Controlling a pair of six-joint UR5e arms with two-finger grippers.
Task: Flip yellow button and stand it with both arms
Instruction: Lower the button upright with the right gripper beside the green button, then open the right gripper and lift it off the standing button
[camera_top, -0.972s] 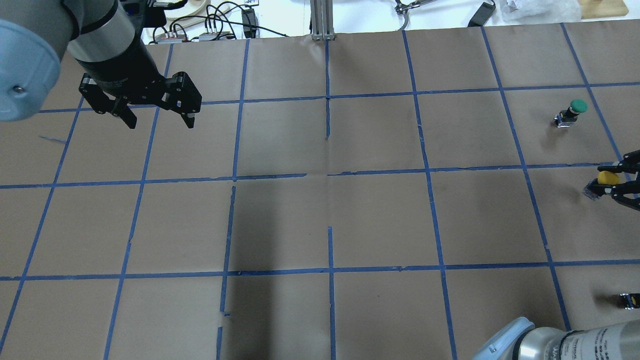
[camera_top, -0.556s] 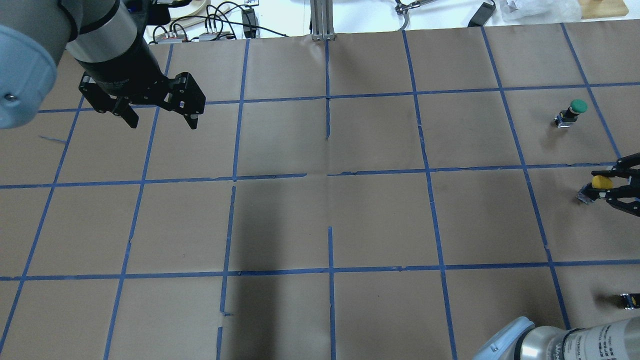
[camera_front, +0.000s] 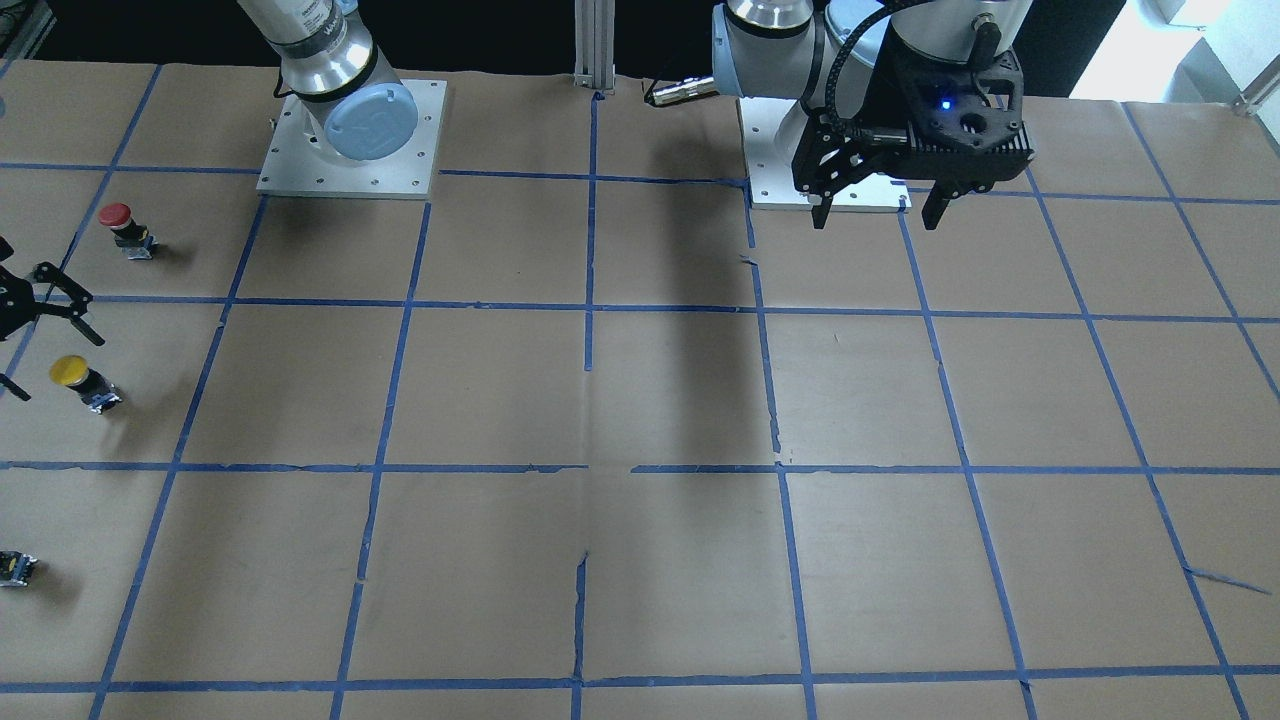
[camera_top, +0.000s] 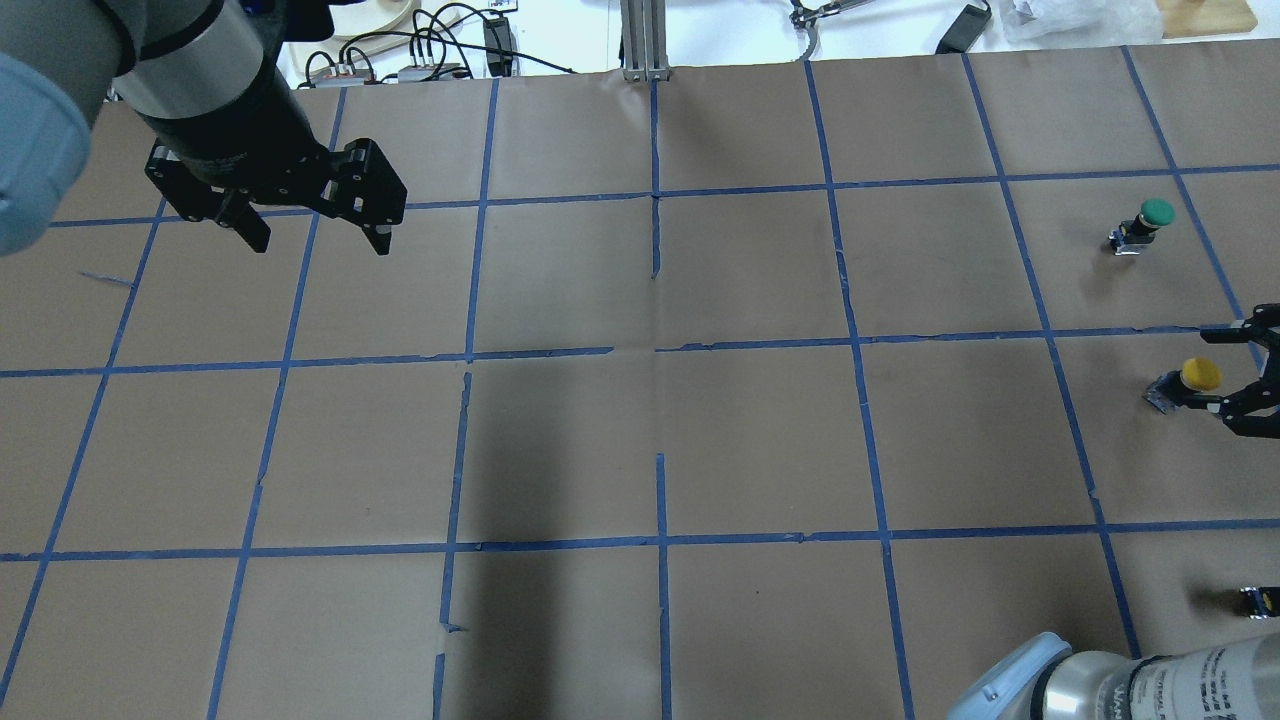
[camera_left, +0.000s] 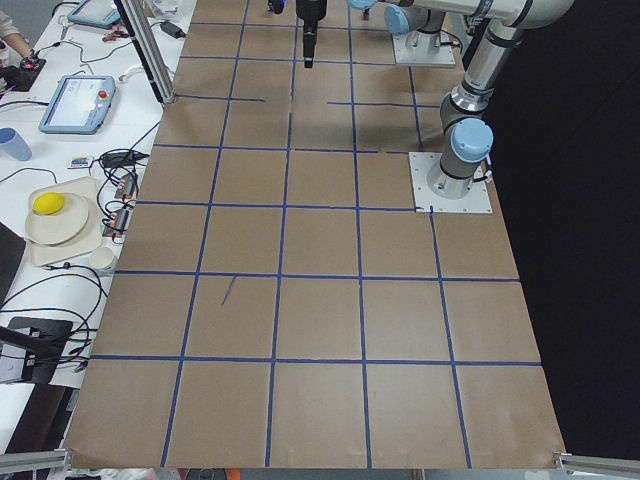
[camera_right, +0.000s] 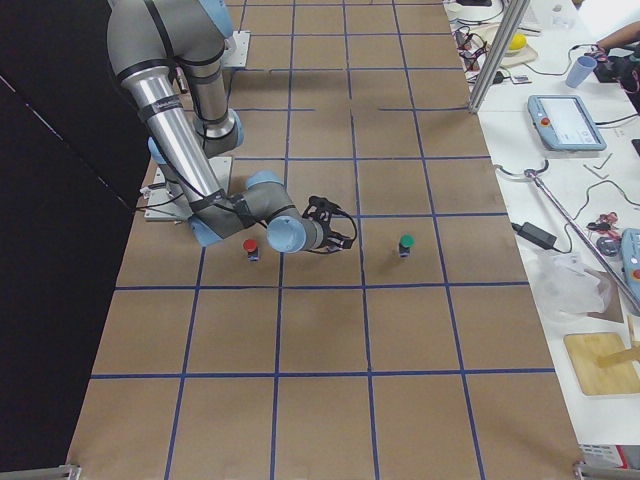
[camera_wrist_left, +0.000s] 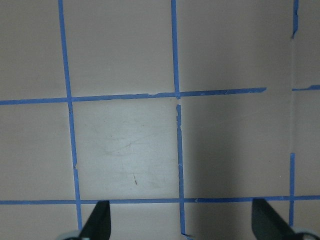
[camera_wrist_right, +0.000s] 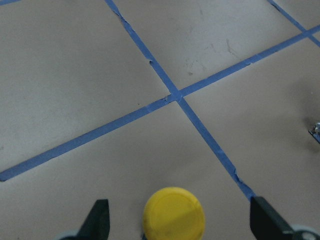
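Note:
The yellow button (camera_top: 1198, 376) stands upright, cap up, on the brown paper at the table's right edge; it also shows in the front view (camera_front: 72, 373) and the right wrist view (camera_wrist_right: 173, 210). My right gripper (camera_top: 1222, 370) is open, its fingers either side of the button and clear of it, as the right wrist view (camera_wrist_right: 180, 223) and the front view (camera_front: 55, 362) show. My left gripper (camera_top: 320, 243) is open and empty, held high over the far left squares; it also shows in the front view (camera_front: 877, 220) and the left wrist view (camera_wrist_left: 182, 222).
A green button (camera_top: 1150, 220) stands beyond the yellow one. A red button (camera_front: 120, 225) stands nearer the robot. Its base shows at the right edge. A metal post (camera_top: 640, 40) stands at the far edge.
My right gripper had its fingers around the yellow button, then opened. The button now stands free on the paper. The left gripper hardly moved.

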